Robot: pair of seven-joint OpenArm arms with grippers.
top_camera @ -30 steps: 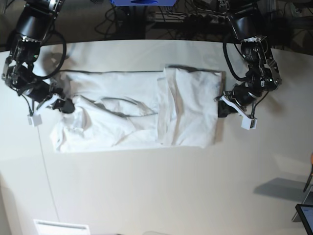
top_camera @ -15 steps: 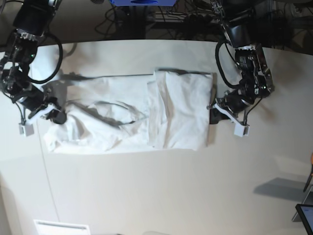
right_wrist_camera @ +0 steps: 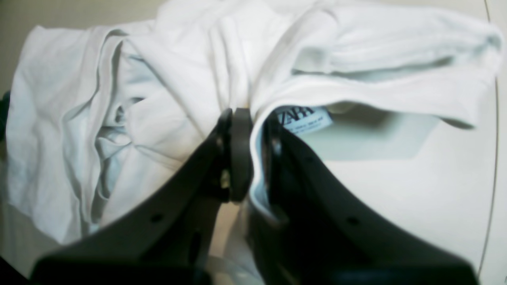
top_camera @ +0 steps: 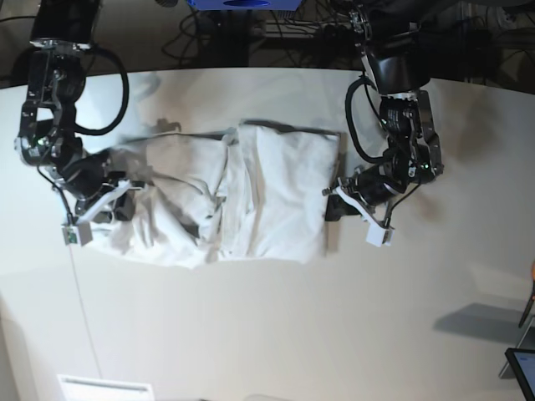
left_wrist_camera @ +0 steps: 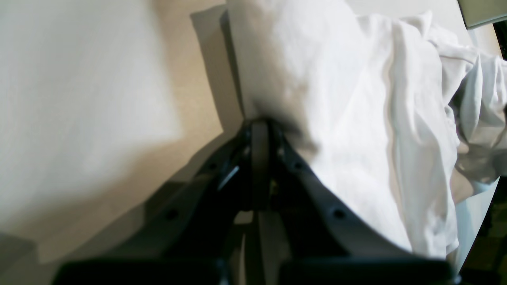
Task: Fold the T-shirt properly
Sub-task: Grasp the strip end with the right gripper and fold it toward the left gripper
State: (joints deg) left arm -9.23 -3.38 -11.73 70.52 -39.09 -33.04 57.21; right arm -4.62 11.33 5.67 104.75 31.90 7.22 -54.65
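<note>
Two grippers pinch opposite ends of the large plain white cotton T-shirt point(top_camera: 234, 192), which lies bunched across the middle of the smooth off-white tabletop point(top_camera: 267, 317). Right gripper point(right_wrist_camera: 247, 130): jaws nearly together, clamped on a hemmed neckline edge, cloth trapped between the pads. Left gripper point(left_wrist_camera: 259, 126): pressed fully together at the folded edge of the shirt; thin fabric seems caught there, tips half hidden under cloth.

Risks, as judged:
- The part of the shirt near the right gripper is crumpled and layered unevenly; any further fold could lock wrinkles in.
- Left grip looks shallow at the very edge, so a pull might slip the fabric free.
- Both ends drawn toward each other would heap the cloth rather than lay it flat.

Writing: woven neck label point(right_wrist_camera: 303, 118) beside the right jaw reads "ZARA"; the smaller lines beneath are too blurred to read.
</note>
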